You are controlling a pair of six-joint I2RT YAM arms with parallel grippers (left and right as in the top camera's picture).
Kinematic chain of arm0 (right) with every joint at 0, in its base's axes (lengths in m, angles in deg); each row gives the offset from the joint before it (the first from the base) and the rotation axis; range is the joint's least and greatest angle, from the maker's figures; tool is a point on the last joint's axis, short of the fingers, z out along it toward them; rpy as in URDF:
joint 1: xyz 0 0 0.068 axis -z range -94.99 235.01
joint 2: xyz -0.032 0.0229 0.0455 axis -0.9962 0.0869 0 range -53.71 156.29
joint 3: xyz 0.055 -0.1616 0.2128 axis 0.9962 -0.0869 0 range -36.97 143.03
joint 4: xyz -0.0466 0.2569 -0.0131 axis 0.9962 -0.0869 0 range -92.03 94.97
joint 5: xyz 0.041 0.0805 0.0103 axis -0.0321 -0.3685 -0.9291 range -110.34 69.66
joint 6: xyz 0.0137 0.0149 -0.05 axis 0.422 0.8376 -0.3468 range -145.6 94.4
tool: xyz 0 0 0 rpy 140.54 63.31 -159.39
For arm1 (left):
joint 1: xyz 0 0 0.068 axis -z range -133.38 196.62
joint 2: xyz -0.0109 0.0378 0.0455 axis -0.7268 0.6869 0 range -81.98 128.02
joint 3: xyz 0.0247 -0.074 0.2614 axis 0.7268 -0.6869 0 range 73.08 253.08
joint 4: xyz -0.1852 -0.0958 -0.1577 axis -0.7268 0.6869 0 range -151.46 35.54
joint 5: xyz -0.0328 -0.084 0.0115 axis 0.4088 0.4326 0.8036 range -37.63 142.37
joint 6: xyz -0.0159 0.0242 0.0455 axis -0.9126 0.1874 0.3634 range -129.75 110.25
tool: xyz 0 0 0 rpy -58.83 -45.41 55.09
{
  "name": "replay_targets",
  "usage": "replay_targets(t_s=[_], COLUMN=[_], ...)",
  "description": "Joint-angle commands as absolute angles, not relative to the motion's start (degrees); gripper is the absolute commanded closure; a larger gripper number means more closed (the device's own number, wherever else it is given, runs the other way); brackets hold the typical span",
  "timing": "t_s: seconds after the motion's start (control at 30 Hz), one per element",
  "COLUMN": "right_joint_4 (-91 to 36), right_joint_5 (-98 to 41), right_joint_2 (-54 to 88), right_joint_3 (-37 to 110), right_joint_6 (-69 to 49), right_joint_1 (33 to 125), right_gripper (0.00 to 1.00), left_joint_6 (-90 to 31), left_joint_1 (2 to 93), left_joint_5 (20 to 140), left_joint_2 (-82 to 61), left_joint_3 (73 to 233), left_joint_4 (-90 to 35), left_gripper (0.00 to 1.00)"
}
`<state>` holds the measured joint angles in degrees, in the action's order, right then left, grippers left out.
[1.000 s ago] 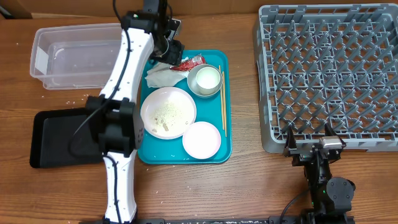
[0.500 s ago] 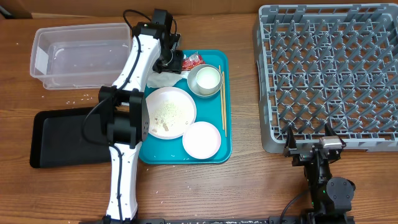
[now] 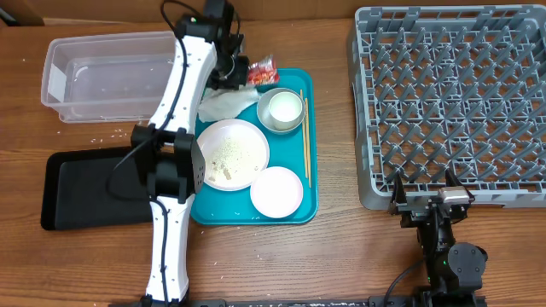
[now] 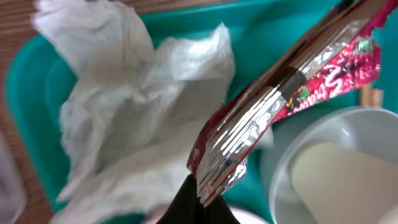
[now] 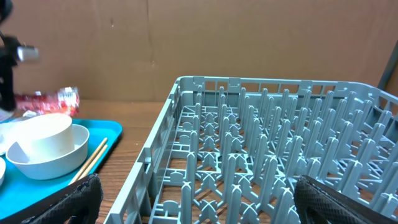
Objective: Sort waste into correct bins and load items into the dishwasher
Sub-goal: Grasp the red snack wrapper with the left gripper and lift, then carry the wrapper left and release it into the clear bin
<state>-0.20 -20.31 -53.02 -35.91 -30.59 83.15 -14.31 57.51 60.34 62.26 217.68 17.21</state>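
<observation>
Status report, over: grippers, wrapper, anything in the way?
Left gripper shut on wrapper, over napkin. Right gripper open, by rack. Nothing seen in the way.

My left gripper (image 3: 242, 73) is clamped on one end of the red wrapper (image 3: 263, 70), which is crinkled and foil-lined (the silver inside shows from my wrist) and hangs above the far edge of the teal tray (image 3: 309, 200). Just beside it the crumpled white napkin (image 3: 223, 104) lies on that tray. The white cup (image 3: 287, 106) sits inside the grey bowl (image 3: 275, 130), with the chopsticks (image 3: 304, 141) lying alongside. Rice grains (image 3: 229, 156) dot the round plate (image 3: 247, 136), and the pink bowl (image 3: 276, 191) sits upright just beside it. The clear tub (image 3: 51, 81) and black tray (image 3: 81, 192) stand on my left, the grey dish rack (image 3: 452, 102) on my right.
</observation>
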Motion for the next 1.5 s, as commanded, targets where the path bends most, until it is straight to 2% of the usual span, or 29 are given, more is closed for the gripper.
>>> replay_targets(t_s=[0.0,0.2,0.37,0.5,0.67,0.87,1.33,1.47], right_joint_4=[0.13,0.13,0.13,0.13,0.13,0.13,0.13,0.13], right_joint_5=[-20.02,-20.02,-20.02,-20.02,-20.02,-20.02,-20.02,-20.02], right_joint_2=[-53.48,-53.48,-53.48,-53.48,-53.48,-53.48,-53.48,-53.48], right_joint_3=[-36.50,-36.50,-36.50,-36.50,-36.50,-36.50,-36.50,-36.50], right_joint_6=[-31.01,-31.01,-31.01,-31.01,-31.01,-31.01,-31.01,-31.01], right_joint_1=[83.39,83.39,83.39,83.39,83.39,83.39,83.39,83.39], right_gripper=[0.00,0.00,0.00,0.00,0.00,0.00,0.00,0.00], left_joint_6=[-16.73,-19.07,-29.37,-35.79,-42.94,-44.53,-41.01,-45.58], left_joint_1=[57.88,56.66,52.79,47.28,40.60,36.38,35.11,34.72], left_joint_5=[61.02,60.21,45.78,43.71,44.93,44.95,41.59,40.43], left_joint_2=[62.22,62.22,62.22,61.57,61.65,61.65,61.65,61.65], left_joint_3=[226.47,237.55,246.27,249.33,248.30,245.42,234.88,234.82], left_joint_4=[22.33,30.19,35.35,35.35,35.35,35.35,35.35,35.35], left_gripper=[0.96,0.96,0.96,0.96,0.96,0.94,0.96,0.96])
